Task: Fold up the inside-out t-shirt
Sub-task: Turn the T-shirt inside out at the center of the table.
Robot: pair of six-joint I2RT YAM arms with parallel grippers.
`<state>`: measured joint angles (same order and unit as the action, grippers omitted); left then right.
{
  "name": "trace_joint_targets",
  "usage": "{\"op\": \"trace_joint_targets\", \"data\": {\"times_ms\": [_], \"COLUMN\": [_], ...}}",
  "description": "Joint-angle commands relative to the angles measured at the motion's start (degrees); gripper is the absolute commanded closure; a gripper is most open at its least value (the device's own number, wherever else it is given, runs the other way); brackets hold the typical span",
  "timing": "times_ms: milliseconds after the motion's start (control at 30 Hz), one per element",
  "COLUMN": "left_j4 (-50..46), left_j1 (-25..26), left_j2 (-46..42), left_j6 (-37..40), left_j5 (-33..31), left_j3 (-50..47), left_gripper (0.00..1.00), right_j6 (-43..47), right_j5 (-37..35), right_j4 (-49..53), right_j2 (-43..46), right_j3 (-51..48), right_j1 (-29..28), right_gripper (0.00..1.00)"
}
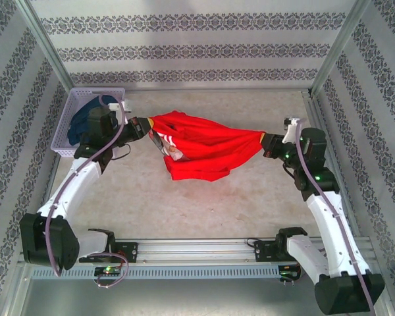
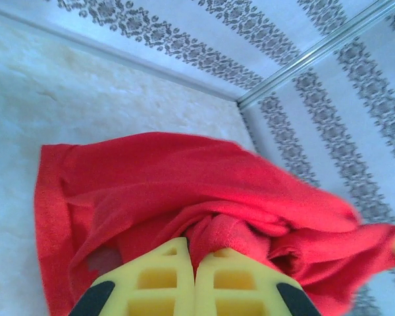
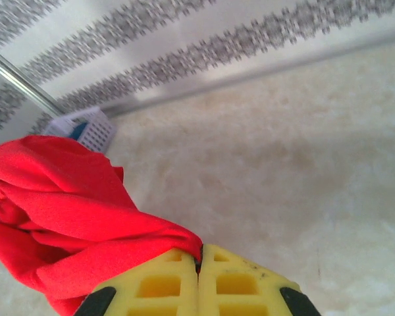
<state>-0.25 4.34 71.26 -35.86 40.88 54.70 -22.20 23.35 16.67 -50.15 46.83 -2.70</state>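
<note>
Plainly, both claws were shut hard on the shirt. The left claw (image 1: 139, 125) pinched a bunched wad at one end and the right claw (image 1: 266, 141) nipped a fold at the other, its yellow lattice fingers (image 3: 158, 283) meeting on red cloth. Between them the shirt (image 1: 204, 148) hung stretched like a hammock, its middle sagging toward the desk (image 1: 217, 210); whether the lowest edge touched, I could not tell.

I judged this the spreading step, with no fold made yet. The next move called for opening the right claw and gripping the cloth anew, while the left kept hold.

The fabric looked soft, matte and rumpled, with a scrap of print beside the left claw. The desk was pale and mottled. Behind the left claw sat a lavender lattice basket (image 1: 85, 92) holding a navy garment (image 1: 79, 122).
</note>
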Motion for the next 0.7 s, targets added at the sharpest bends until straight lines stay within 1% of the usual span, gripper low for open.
{"op": "trace_joint_targets", "data": {"times_ms": [0, 33, 100, 133, 167, 267, 367, 400, 467, 500, 567, 667], "left_j4": [10.29, 14.17, 19.71, 20.53, 20.43, 18.23, 14.76, 14.36, 13.54, 13.44, 13.01, 12.84], "left_j1": [-1.59, -1.53, -1.36, -1.26, -0.97, 0.21, 1.27, 1.5, 1.68, 1.83, 2.13, 2.41], "left_j2": [1.12, 1.41, 1.59, 1.45, 1.47, 1.42, 1.03, 0.78, 0.46, 0.41, 0.37, 0.43], "left_j6": [-9.62, -12.37, -15.45, -15.73, -15.5, -13.19, -10.31, -9.88, -9.18, -8.99, -8.53, -8.2], "left_j5": [10.36, 12.07, 13.71, 14.02, 14.19, 14.57, 14.57, 14.66, 14.75, 14.88, 15.01, 15.19], "left_j3": [-1.59, -2.42, -4.16, -4.53, -4.53, -4.0, -3.65, -3.63, -3.77, -3.73, -3.67, -3.58], "left_gripper": [1.0, 1.0, 1.0, 1.0, 1.0, 1.0, 1.0, 1.0, 1.0, 1.0, 1.0, 1.0], "right_j6": [0.72, 1.05, 2.55, 3.37, 4.0, 7.27, 13.31, 15.25, 20.07, 21.46, 23.56, 24.43], "right_j5": [-7.12, -9.7, -15.32, -18.76, -20.75, -21.91, -22.71, -22.47, -19.27, -17.48, -13.12, -8.56], "right_j4": [2.41, 2.72, 3.38, 4.07, 4.54, 5.66, 2.22, 0.4, -4.56, -6.66, -10.88, -15.47], "right_j2": [-2.65, -3.84, -6.51, -8.26, -9.75, -12.86, -10.9, -10.36, -10.33, -11.2, -15.46, -24.05], "right_j3": [-3.14, -3.61, -4.31, -4.44, -4.39, -2.93, -2.36, -2.36, -2.2, -1.83, -0.14, 4.04], "right_j1": [-2.07, -3.67, -8.49, -11.37, -13.44, -18.15, -23.77, -25.52, -30.03, -31.73, -34.58, -36.35], "right_gripper": [1.0, 1.0, 0.97, 0.95, 0.92, 0.76, 0.61, 0.58, 0.49, 0.47, 0.45, 0.46]}}
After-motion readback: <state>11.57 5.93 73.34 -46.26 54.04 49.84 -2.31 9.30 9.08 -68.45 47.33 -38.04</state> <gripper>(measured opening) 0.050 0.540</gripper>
